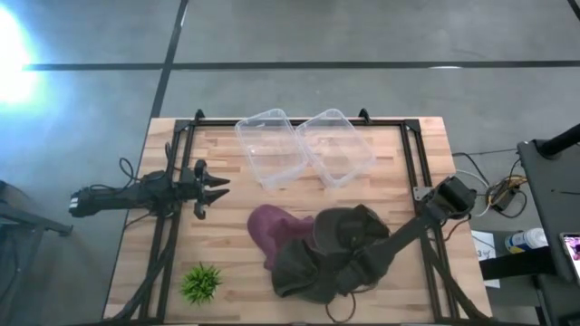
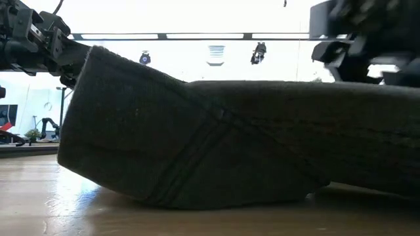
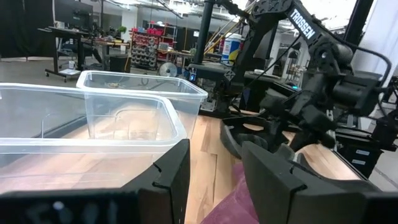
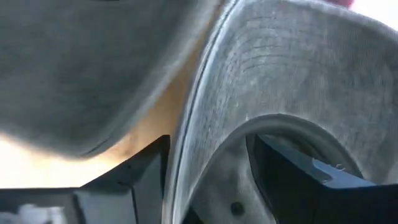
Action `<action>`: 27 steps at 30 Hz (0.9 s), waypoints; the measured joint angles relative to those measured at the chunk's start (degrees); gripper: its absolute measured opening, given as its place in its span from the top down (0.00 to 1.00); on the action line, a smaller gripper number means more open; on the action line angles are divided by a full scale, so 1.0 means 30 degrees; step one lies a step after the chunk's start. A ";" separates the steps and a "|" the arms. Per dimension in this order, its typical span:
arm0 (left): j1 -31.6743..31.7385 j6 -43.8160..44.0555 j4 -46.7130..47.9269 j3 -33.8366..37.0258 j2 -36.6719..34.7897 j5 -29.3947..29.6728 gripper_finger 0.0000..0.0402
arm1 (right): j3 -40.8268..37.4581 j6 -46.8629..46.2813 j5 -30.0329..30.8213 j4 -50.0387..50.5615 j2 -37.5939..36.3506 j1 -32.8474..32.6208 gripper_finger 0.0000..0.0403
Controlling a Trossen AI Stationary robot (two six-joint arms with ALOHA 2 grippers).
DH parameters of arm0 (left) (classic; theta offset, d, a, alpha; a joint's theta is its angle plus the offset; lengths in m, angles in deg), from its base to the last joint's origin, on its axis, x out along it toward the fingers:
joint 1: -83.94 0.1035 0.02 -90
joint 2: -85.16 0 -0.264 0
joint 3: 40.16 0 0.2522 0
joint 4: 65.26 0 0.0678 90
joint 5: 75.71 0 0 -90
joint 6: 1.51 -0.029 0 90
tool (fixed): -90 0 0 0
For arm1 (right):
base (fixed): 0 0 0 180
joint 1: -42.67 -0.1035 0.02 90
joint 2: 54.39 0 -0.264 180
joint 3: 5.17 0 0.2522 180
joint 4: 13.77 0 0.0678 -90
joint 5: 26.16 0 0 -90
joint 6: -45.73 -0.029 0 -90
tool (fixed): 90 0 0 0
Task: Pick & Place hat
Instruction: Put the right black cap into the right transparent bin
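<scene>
An olive hat (image 1: pixel 335 254) lies crumpled on the table's near right part, partly over a maroon hat (image 1: pixel 270 228). In the low view the olive hat (image 2: pixel 230 144) fills the picture, its underside on the wood. My right arm (image 1: pixel 426 217) reaches in from the right; in the high view its dark gripper blends in with the hat. In its wrist view my right gripper (image 4: pixel 208 162) is open, with a stitched edge of the olive hat (image 4: pixel 280 68) running between the fingers. My left gripper (image 1: pixel 217 190) (image 3: pixel 214 168) is open and waits at the table's left, pointing at the maroon hat (image 3: pixel 230 205). My right gripper stands with one finger (image 4: pixel 149 174) on each side of the olive hat's curved, stitched edge (image 4: pixel 199 124). Whether the fingers touch the cloth, I cannot tell. The hat rests on the table.
Two clear plastic tubs (image 1: pixel 272 149) (image 1: pixel 337 147) stand side by side at the table's far middle, and show close up in the left wrist view (image 3: pixel 93 124). A small green plant (image 1: pixel 201 282) sits near the near left corner. Bare wood lies between the left gripper and the hats.
</scene>
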 joint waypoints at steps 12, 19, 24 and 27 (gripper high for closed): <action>-0.0006 0.0006 0.0007 0.0000 0.0000 -0.0007 0.65 | -0.1334 -0.1372 -0.0457 -0.1431 -0.0400 0.1418 0.81; 0.0000 0.0000 0.0007 0.0000 0.0000 -0.0015 0.65 | -0.0440 -0.2844 -0.1041 -0.0921 -0.1580 0.1011 0.96; -0.0001 0.0000 0.0015 0.0000 0.0000 -0.0015 0.65 | 0.0360 -0.6136 -0.0390 0.1226 -0.4057 0.0639 0.96; -0.0003 0.0004 0.0022 0.0000 0.0000 -0.0015 0.65 | 0.0922 -0.8532 0.0866 0.1722 -0.5916 0.0553 0.96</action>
